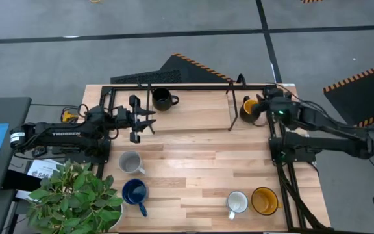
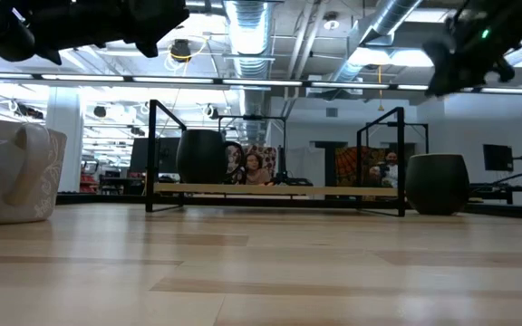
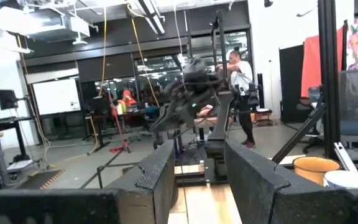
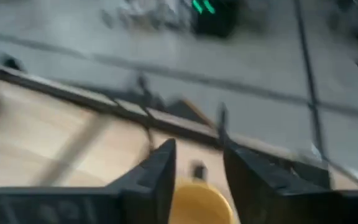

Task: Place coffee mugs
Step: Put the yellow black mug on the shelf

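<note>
A black mug (image 1: pixel 163 99) stands inside the black frame rack (image 1: pixel 193 85) at the far left. A black mug with a yellow-orange inside (image 1: pixel 248 109) stands just right of the rack, upright on the table (image 2: pixel 438 184). My right gripper (image 1: pixel 262 104) hangs open above it, clear of it in the low view (image 2: pixel 478 36); its fingers are still well above the mug's top. My left gripper (image 1: pixel 149 121) is open and empty, held above the table near the black mug. Grey (image 1: pixel 130 162), dark blue (image 1: pixel 135 192), white (image 1: pixel 237 203) and a yellow-orange mug (image 1: pixel 264 201) stand near the front edge.
A potted plant (image 1: pixel 76 195) stands at the table's near left corner. The rack's uprights (image 2: pixel 152 154) and crossbars frame the far half of the table. Bare wood lies in the table's middle (image 1: pixel 200 156). People show in the room beyond (image 3: pixel 238 68).
</note>
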